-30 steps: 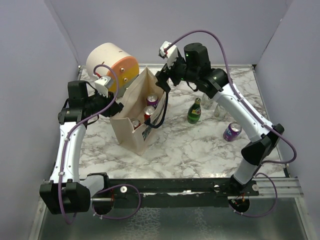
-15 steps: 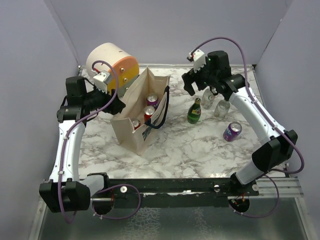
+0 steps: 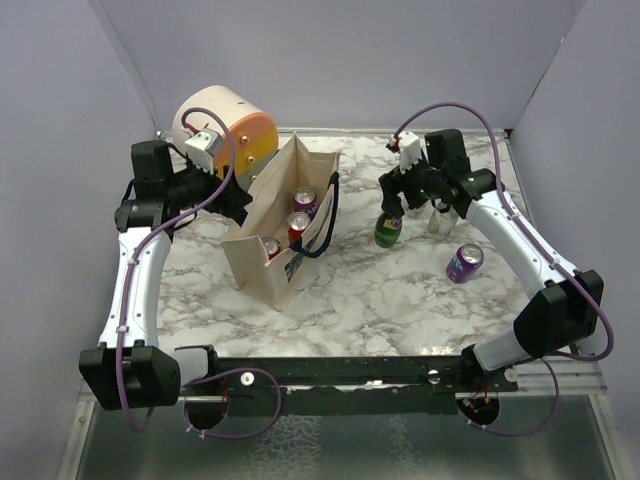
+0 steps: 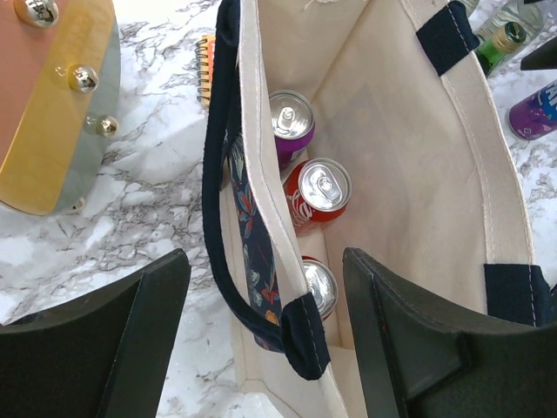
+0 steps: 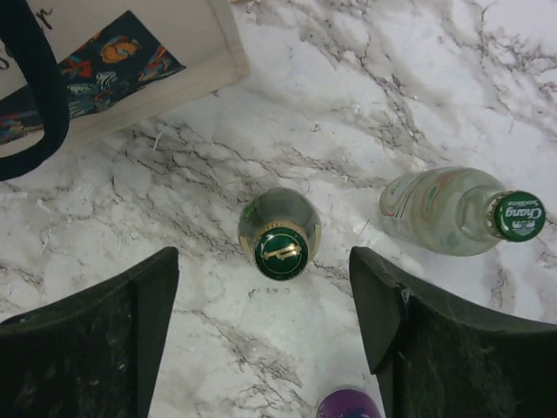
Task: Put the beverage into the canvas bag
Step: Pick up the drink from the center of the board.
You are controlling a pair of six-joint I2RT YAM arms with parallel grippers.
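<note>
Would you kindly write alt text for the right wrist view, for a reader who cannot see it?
An upright green bottle stands on the marble table between the fingers of the open right end effector. A clear green-capped bottle is beside it; the canvas bag's corner shows top left.

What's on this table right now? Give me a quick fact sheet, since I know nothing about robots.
bag: upright and open on the table
in bag: purple can, red can, third can
green bottle: upright, outside the bag
right gripper: open above the green bottle, a finger on either side
left gripper: open, astride the bag's wall and handle
elsewhere: loose purple can standing upright, clear bottle, drum behind the bag
</note>
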